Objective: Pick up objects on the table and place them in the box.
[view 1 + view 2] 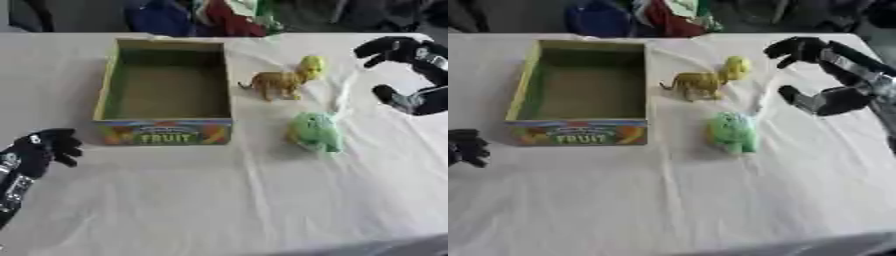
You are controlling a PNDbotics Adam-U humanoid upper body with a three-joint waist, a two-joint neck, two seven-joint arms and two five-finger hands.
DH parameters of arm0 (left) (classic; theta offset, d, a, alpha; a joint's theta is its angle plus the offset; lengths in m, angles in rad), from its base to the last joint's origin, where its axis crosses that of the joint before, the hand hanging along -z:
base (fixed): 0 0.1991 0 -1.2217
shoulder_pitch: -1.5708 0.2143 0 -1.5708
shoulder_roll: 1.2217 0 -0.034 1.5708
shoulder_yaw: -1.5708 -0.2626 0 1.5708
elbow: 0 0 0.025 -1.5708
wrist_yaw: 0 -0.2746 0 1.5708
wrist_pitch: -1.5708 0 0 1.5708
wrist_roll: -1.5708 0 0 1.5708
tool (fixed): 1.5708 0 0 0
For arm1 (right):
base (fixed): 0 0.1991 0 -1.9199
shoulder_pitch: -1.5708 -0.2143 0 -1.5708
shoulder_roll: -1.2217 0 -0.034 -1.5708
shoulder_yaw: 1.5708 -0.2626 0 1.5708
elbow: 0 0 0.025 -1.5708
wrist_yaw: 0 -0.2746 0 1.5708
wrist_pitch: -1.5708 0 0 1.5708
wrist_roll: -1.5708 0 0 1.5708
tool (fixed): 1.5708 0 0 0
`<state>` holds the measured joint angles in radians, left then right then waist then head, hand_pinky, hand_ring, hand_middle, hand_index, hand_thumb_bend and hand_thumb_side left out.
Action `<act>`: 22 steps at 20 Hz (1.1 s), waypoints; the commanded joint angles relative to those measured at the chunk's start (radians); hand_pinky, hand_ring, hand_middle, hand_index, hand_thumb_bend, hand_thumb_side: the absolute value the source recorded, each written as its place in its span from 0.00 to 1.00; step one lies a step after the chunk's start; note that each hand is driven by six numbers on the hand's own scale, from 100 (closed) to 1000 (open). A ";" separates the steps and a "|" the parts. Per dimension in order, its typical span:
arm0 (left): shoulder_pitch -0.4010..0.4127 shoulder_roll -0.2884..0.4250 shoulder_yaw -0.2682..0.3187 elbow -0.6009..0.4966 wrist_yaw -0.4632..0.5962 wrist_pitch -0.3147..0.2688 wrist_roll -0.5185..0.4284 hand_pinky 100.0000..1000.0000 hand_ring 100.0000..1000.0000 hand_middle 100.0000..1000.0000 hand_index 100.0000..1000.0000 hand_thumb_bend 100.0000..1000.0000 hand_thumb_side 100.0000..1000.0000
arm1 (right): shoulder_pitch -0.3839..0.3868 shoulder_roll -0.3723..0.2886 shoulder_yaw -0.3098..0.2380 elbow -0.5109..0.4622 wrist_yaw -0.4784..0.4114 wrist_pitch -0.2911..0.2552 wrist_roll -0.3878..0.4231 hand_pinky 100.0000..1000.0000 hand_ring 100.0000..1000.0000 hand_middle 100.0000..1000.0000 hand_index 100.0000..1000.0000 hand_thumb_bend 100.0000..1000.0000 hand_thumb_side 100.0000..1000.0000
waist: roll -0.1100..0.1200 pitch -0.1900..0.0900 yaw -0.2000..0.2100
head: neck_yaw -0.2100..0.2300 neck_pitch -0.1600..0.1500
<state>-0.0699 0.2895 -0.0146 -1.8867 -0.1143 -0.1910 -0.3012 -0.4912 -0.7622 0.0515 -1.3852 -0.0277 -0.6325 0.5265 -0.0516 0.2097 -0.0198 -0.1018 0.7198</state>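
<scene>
Left hand (48,146) low at the left edge, fingers curled, holding nothing. Fruit box (163,131) on the white-clothed table (262,210), open-topped. Just right of it: brown toy lion (275,84) standing, small yellow toy (311,65) touching its head, green plush toy (316,132) nearer. Right hand (820,75) above the table at far right, fingers and thumb spread apart, clear of the toys.

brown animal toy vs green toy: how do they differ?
The brown animal toy stands upright on its legs; the green toy is a rounded lump lying low on the cloth. The brown animal toy sits farther from the camera, touching a small yellow object; the green toy lies alone. Both are outside the box.
</scene>
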 commanded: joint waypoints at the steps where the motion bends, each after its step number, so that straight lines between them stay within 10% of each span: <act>1: -0.003 0.009 0.003 -0.011 0.002 -0.002 -0.002 0.55 0.61 0.61 0.80 0.34 0.92 | -0.020 -0.045 -0.002 -0.001 0.011 -0.209 0.201 0.75 0.86 0.84 0.94 0.13 0.45 | 0.000 -0.016 -0.001 | -0.004 0.002; 22: -0.004 0.009 0.000 -0.010 0.005 -0.002 -0.007 0.55 0.62 0.61 0.80 0.33 0.93 | -0.075 -0.017 0.078 0.118 0.163 -0.243 0.244 0.76 0.86 0.86 0.95 0.16 0.74 | -0.001 -0.019 0.004 | -0.015 0.000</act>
<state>-0.0698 0.2895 -0.0150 -1.8866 -0.1142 -0.1926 -0.3068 -0.5481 -0.7577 0.1335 -1.2710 0.1159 -0.6282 0.5307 -0.0523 0.2090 -0.0166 -0.1141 0.7199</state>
